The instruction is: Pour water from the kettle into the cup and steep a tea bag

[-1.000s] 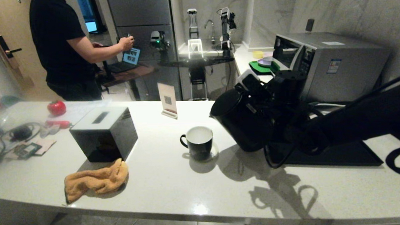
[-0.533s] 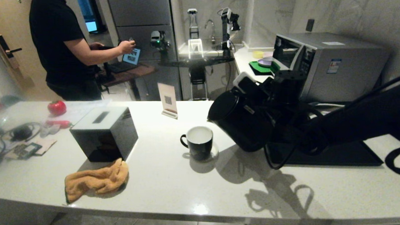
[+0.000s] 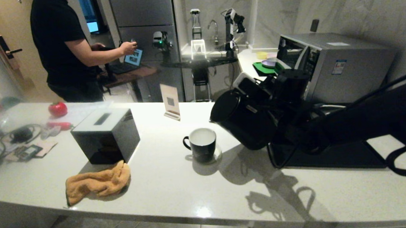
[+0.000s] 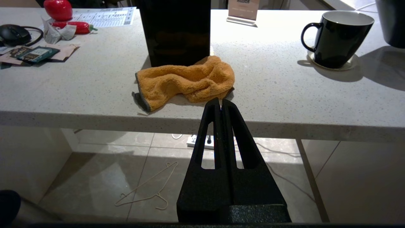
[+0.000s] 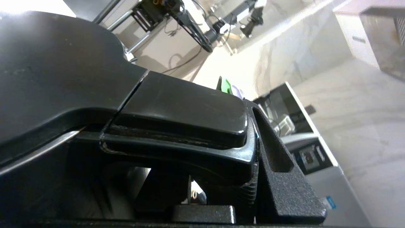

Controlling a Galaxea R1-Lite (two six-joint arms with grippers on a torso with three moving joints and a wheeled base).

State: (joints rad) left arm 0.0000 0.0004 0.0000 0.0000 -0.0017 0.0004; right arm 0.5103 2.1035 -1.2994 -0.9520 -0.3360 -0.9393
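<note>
Nearest the robot, the left gripper (image 4: 220, 103) sits parked short of the front edge of the surface (image 3: 178, 192), fingers pressed together w/ nothing in them. Just past that edge lies an orange cloth (image 3: 97, 181), touching the foot of a black box (image 3: 105, 134). Mid-surface stands the cup (image 3: 200, 144), upright on a pale coaster (image 3: 218, 153), handle toward the robot's left; its white inside looks dry as far as the head view shows, no water visible yet. Right of the cup and raised off the surface hangs the kettle (image 3: 245, 121), carried by the right gripper (image 3: 284, 111). In the right wrist view the fingers (image 5: 278, 177) are clamped partway closed around the kettle's handle (image 5: 177, 114), so grip looks firm. Vs. a sec ago the kettle is tipped further toward the cup, lid face turned more to the robot's left, and the body has lifted a bit; the cup hasn't moved. Spout end is near the cup but seems short of being over the rim, and no stream shows. So, by my read: pour is being set up, not begun; it needs the spout brought over the opening before tilting more, else water lands on the surface. Tea bag step still to come. Right of the kettle lies a low black tray (image 3: 343, 156); further back a microwave (image 3: 336, 65), and a person (image 3: 65, 48) at far left.
</note>
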